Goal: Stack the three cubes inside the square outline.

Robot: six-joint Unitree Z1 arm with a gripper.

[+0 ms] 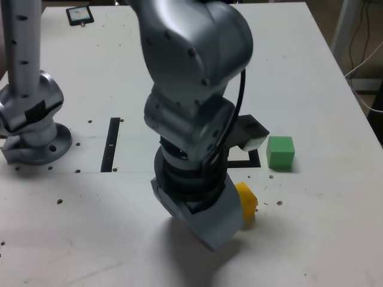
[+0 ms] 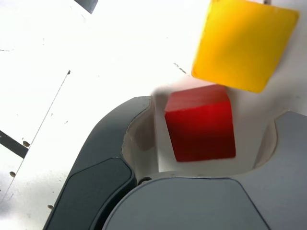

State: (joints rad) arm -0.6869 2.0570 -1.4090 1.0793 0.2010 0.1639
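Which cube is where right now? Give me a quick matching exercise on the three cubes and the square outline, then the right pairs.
Things:
1. red cube
2. yellow cube
3. green cube
4. square outline

Places:
A. alone on the table, at the exterior view's right of the frame
B. mostly hidden behind the arm
C. between the jaws of the gripper, seen only in the wrist view
D. on the table just beyond the gripper

Pairs: 1-C, 2-D, 3-A, 4-B

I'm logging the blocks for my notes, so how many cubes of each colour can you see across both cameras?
Red cube: 1, between the claw's jaws
Yellow cube: 1
Green cube: 1
Total: 3
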